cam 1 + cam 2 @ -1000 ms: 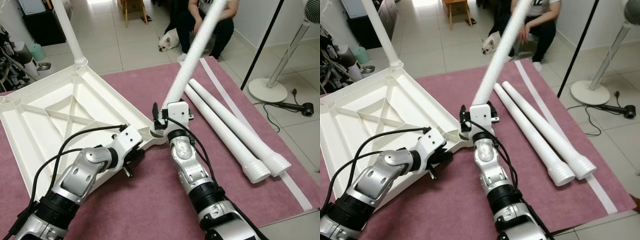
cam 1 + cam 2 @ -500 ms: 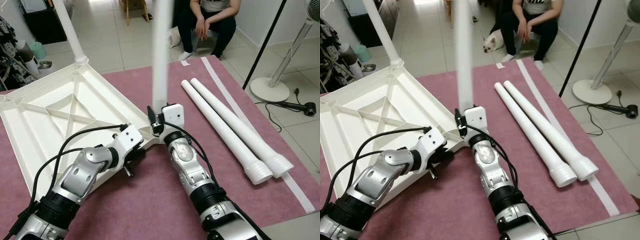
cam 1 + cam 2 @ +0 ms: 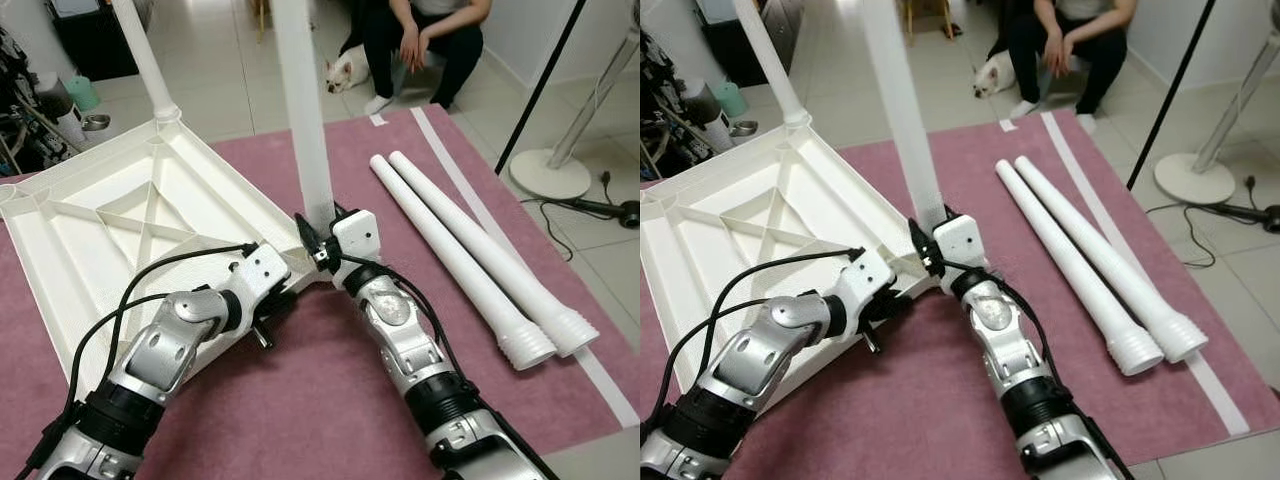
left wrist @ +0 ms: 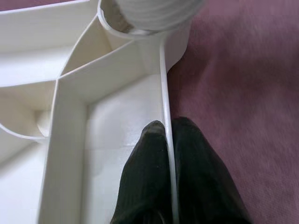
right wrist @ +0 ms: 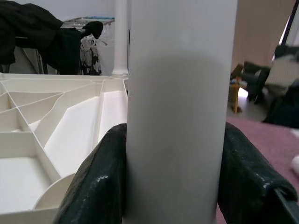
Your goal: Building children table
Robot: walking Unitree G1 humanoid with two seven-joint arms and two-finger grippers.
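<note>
A white table top (image 3: 120, 220) lies upside down on the pink rug (image 3: 300, 420). One white leg (image 3: 145, 60) stands fixed in its far corner. My right gripper (image 3: 318, 232) is shut on a second white leg (image 3: 305, 130), holding it nearly upright, leaning a little to the left. In the left wrist view this leg's ribbed end (image 4: 149, 14) sits at the near corner socket. The right wrist view has both black fingers (image 5: 100, 182) pressed on the leg (image 5: 182, 93). My left gripper (image 4: 169, 154) is shut on the table top's rim (image 4: 163, 84) beside that corner.
Two more white legs (image 3: 470, 250) lie side by side on the rug at the right. A person (image 3: 425, 30) sits beyond the rug with a small dog (image 3: 345, 68). A fan stand (image 3: 560, 160) and a black pole (image 3: 540, 90) are at the right.
The held leg has swung from leaning far right to nearly upright, now tipping slightly left over the corner socket. My left gripper has stayed on the rim.
</note>
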